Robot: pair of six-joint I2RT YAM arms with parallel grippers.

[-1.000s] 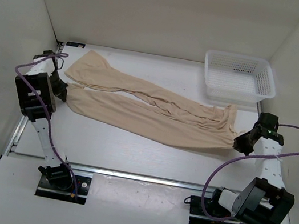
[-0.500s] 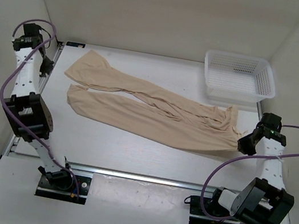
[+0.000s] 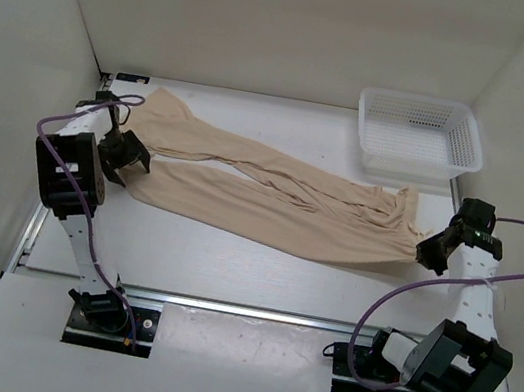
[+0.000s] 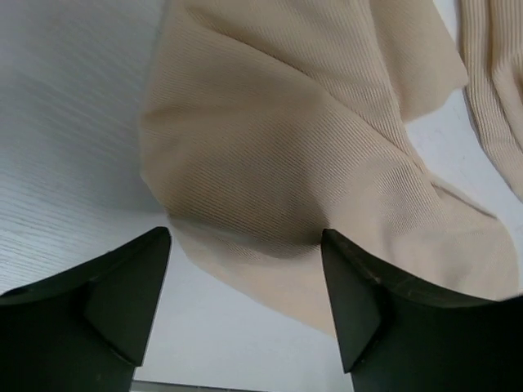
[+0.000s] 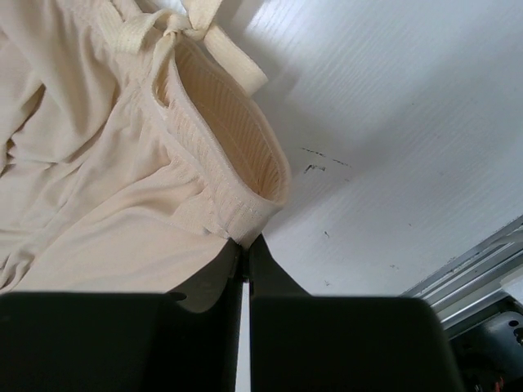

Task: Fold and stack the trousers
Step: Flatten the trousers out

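The beige trousers lie flat across the table, with both legs running left and the waistband at the right. My left gripper hovers low at the cuff end of the near leg. In the left wrist view its jaws stand wide open with the cuff fabric just ahead of them and nothing held. My right gripper is at the waist end, shut on the edge of the elastic waistband, beside its tied drawstring.
A white mesh basket stands at the back right, just beyond the waistband. White walls enclose the table on the left, back and right. A metal rail runs along the near edge, by the arm bases.
My left arm, raised by the left wall half a second ago, has come back down to the near leg's cuff, and its jaws have opened. The right gripper has held its place.
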